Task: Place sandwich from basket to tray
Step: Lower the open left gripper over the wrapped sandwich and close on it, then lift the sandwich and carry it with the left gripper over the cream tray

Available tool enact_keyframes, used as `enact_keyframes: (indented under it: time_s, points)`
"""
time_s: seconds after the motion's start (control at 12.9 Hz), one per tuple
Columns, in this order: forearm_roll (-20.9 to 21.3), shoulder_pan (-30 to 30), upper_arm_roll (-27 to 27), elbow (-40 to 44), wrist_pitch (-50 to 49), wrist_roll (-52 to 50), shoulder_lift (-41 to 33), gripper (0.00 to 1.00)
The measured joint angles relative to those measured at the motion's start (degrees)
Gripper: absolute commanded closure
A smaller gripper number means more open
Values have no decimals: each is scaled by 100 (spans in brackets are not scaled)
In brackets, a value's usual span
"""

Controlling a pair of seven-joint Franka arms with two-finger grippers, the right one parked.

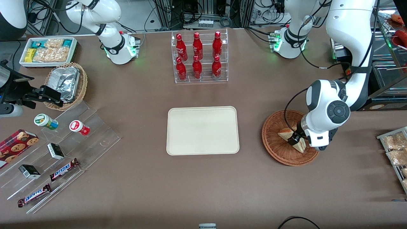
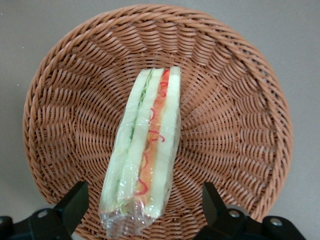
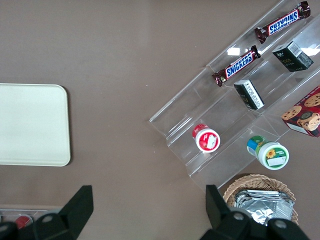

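The sandwich [image 2: 147, 155], a plastic-wrapped wedge with red, orange and green filling showing along its edge, stands on edge in the reddish-brown wicker basket [image 2: 240, 125]. My left gripper [image 2: 144, 195] is low over it and open, one black finger [image 2: 75, 200] on each side with a clear gap to the wrap. In the front view the gripper [image 1: 296, 139] is above the basket [image 1: 270, 127], and its fingers cross the middle of the sandwich [image 1: 285, 134]. The cream tray [image 1: 203, 130] lies flat beside the basket, toward the parked arm, with nothing on it.
A clear rack of red bottles [image 1: 200, 57] stands farther from the front camera than the tray. Toward the parked arm's end are a stepped acrylic display of snacks [image 1: 57, 149], a tan basket of foil containers [image 1: 66, 84] and a white snack bin [image 1: 47, 51]. Packaged snacks [image 1: 396, 149] lie at the working arm's end.
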Motion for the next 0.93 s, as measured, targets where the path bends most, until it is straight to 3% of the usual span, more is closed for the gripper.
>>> enact_keyframes:
  time_s: [0.08, 0.16, 0.31, 0.39, 0.93]
  points:
    - [5, -10, 0, -65, 53, 0, 0, 1]
    - [14, -33, 0, -121, 98, 0, 0, 15]
    - [21, -73, 0, -179, 152, 0, 0, 86]
    - [25, -75, 1, -187, 155, 0, 0, 100]
    - [165, -73, 41, -27, -108, 19, -105, 100]
